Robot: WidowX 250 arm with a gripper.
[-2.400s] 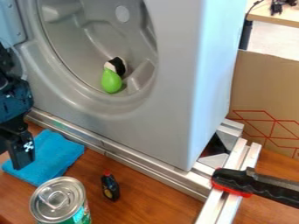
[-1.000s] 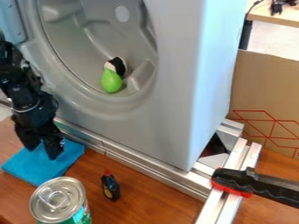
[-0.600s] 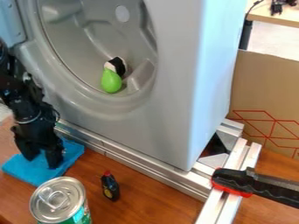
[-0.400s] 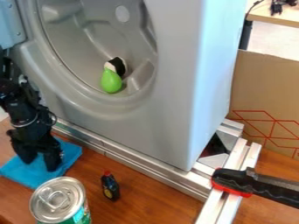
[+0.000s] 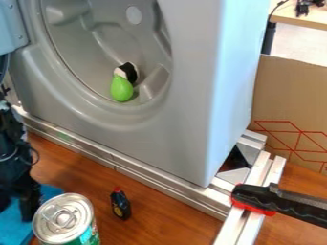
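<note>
Cloth: blue (image 5: 14, 232), towards the left edge of the tabletop (image 5: 167, 206), directly beneath the tool (image 5: 14, 209)
Tool: fingers parted (one partly hidden at the view's edge), down at the cloth; whether any fabric is pinched, I cannot tell
Can: upright (image 5: 63, 217), just right of both
Bottle: small, dark (image 5: 121, 205), right of the can

There is one can (image 5: 62, 219), one bottle (image 5: 120, 206), one cloth (image 5: 15, 227) and one green object (image 5: 121, 89)

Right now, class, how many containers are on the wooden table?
2: a silver-topped metal can beside the blue cloth, and a small red-capped black bottle, right of the can in view.
</note>
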